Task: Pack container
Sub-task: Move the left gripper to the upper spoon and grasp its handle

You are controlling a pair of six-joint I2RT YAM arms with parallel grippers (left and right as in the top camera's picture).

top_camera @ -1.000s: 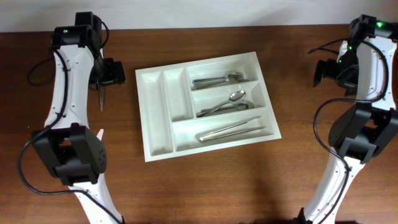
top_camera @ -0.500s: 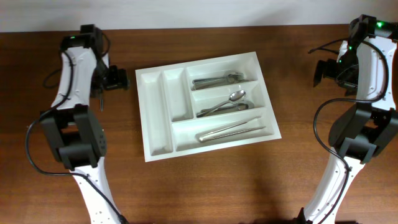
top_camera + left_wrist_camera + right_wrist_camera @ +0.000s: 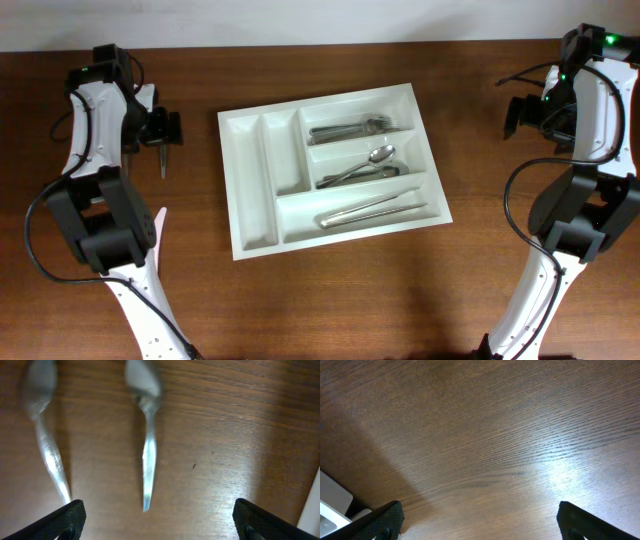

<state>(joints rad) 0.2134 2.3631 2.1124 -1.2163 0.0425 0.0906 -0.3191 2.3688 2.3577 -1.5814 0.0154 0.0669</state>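
Observation:
The container (image 3: 250, 190) is a large white cutlery tray at the table's centre. Its three long compartments hold forks (image 3: 350, 127), spoons (image 3: 360, 168) and long silver utensils (image 3: 372, 210); the two narrow upright ones are bare. My left gripper (image 3: 160, 130) is open to the tray's left, above the table. In the left wrist view its fingers (image 3: 160, 520) are spread wide, and two silver utensils (image 3: 147, 450) (image 3: 47, 450) lie on the wood beyond them, untouched. One shows from overhead as a thin shape (image 3: 163, 160). My right gripper (image 3: 520, 115) is open and empty, far right.
The right wrist view shows my right gripper's fingers (image 3: 480, 520) over bare brown wood, with a white corner of the tray (image 3: 330, 505) at the lower left. The table's far edge meets a pale wall behind both arms.
My left arm has come down toward the table, still open and empty. The right arm and the tray's contents have not moved.

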